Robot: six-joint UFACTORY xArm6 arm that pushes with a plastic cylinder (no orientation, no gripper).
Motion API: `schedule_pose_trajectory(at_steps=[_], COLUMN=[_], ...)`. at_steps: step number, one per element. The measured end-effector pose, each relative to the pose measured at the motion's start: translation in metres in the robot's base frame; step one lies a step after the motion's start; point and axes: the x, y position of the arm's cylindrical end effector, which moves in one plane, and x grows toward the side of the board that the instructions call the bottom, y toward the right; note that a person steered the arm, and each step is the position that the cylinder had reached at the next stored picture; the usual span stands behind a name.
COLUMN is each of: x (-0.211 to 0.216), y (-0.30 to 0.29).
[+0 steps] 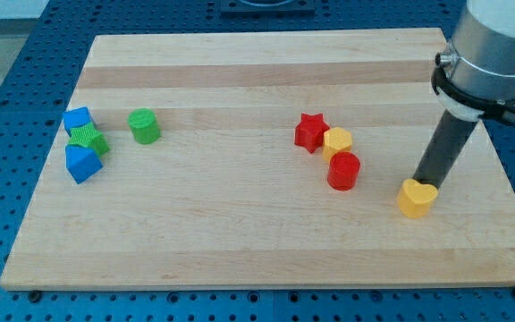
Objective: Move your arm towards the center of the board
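My rod comes down from the view's upper right, and my tip point(423, 182) rests on the wooden board point(240, 224) right behind a yellow heart-shaped block point(416, 198), touching or nearly touching it. To the left of the tip stand a red cylinder point(343, 170), a yellow hexagonal block point(337, 141) and a red star point(311, 131), close together. At the view's left are a blue block point(77, 119), a green star-like block point(88, 139), another blue block point(82, 163) and a green cylinder point(144, 126).
The board lies on a blue perforated table point(25, 80). The arm's grey body point(494, 40) hangs over the board's upper right corner.
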Motion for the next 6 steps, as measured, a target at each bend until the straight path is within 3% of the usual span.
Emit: schedule_pose_trajectory(at_steps=[2, 3, 5, 6], x=[-0.011, -0.055, -0.123, -0.137], y=[0.007, 0.016, -0.083, -0.099])
